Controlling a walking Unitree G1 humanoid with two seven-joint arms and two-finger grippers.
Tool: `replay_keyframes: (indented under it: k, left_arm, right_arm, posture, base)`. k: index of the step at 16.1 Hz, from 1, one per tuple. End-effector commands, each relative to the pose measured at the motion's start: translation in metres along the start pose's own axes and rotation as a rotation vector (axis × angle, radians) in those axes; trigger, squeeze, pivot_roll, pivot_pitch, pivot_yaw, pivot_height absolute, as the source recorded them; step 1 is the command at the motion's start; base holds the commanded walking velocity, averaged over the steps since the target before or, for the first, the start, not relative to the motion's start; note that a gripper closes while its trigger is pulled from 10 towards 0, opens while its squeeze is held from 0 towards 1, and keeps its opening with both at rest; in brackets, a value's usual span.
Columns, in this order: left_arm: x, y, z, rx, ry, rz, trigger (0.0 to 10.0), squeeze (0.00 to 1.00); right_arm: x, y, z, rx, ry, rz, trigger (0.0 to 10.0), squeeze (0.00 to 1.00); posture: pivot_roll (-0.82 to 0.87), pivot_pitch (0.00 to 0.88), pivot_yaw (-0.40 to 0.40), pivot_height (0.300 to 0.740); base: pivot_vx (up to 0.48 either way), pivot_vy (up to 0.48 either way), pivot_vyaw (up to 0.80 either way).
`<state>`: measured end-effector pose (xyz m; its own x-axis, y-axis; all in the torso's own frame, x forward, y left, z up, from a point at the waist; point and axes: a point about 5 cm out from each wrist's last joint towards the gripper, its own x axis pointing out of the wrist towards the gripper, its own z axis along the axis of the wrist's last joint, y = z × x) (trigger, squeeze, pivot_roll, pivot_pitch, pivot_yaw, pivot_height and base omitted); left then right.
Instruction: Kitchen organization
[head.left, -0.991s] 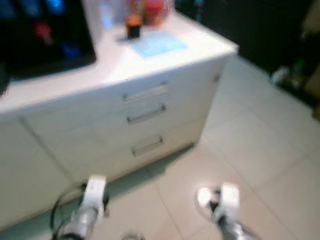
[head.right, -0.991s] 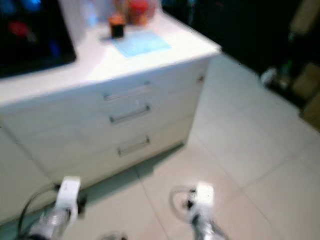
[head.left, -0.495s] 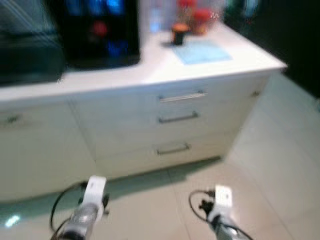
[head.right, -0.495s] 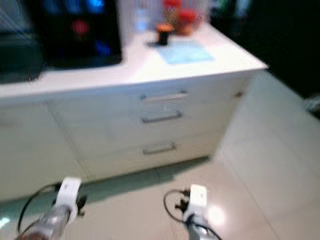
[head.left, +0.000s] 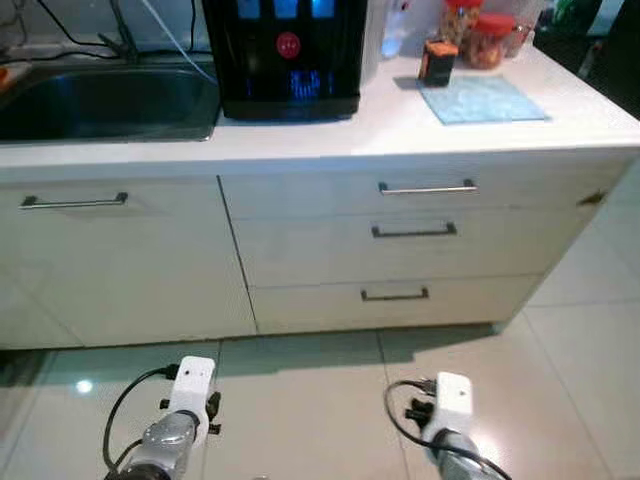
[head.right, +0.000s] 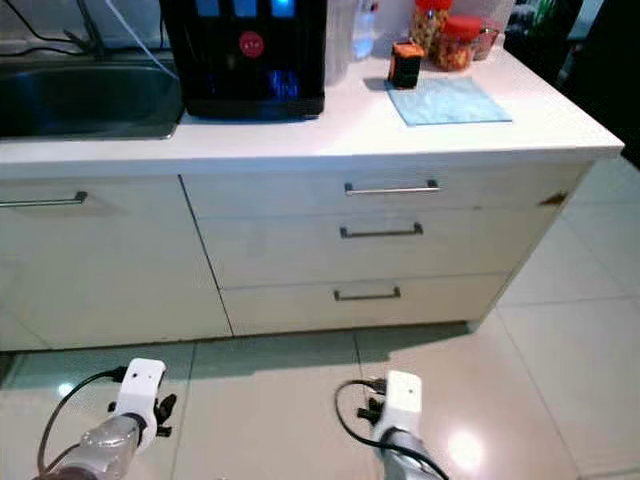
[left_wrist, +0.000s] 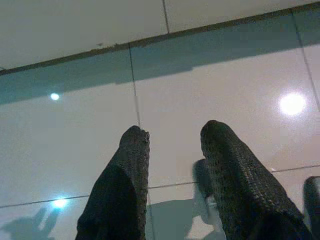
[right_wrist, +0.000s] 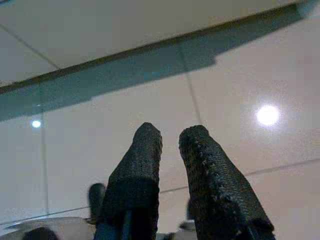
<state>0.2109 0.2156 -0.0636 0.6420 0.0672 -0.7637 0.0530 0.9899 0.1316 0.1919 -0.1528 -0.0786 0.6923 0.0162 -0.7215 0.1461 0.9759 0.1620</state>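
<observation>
Left wrist view: left gripper (left_wrist: 172, 131) fingers apart | right gripper (right_wrist: 171, 131) fingers narrow, empty | sink (head.left: 100, 100) cropped

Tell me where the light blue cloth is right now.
The light blue cloth lies flat on the white counter toward the robot's right, above the stack of three drawers, just in front of a small orange-topped container.
</observation>
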Motion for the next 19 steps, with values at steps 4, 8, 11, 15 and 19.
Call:
replay_keyframes:
  k: [4, 8, 11, 15, 19]
  left_arm:
    - [0.001, 0.002, 0.004, 0.003, -0.007, 0.008, 10.0, 0.00]
    - [0.001, 0.002, 0.004, 0.007, -0.006, 0.008, 10.0, 0.00]
    - [0.001, 0.003, 0.005, 0.019, -0.008, 0.007, 10.0, 0.00]
    - [0.001, 0.004, 0.005, 0.019, -0.012, 0.005, 10.0, 0.00]
    - [0.001, 0.004, 0.005, 0.021, -0.010, 0.007, 10.0, 0.00]
  right_arm:
    - [0.001, 0.002, 0.004, 0.010, -0.004, 0.005, 10.0, 0.00]
    - [0.008, 0.005, 0.032, 0.018, -0.086, 0.003, 10.0, 0.00]
    - [0.015, 0.013, 0.069, 0.006, -0.165, 0.023, 10.0, 0.00]
    - [0.016, 0.013, 0.077, 0.006, -0.178, 0.024, 10.0, 0.00]
    - [0.015, 0.008, 0.060, -0.013, -0.118, 0.005, 10.0, 0.00]
  posture:
    - [-0.16, 0.000, 0.007, 0.740]
    - [-0.18, 0.000, 0.020, 0.740]
    - [-0.18, 0.000, 0.032, 0.740]
    - [-0.18, 0.000, 0.030, 0.740]
    - [-0.18, 0.000, 0.031, 0.740]
  base:
    - [0.000, 0.000, 0.00]
    - [0.000, 0.000, 0.00]
    - [0.000, 0.000, 0.00]
    - [0.000, 0.000, 0.00]
    - [0.000, 0.000, 0.00]
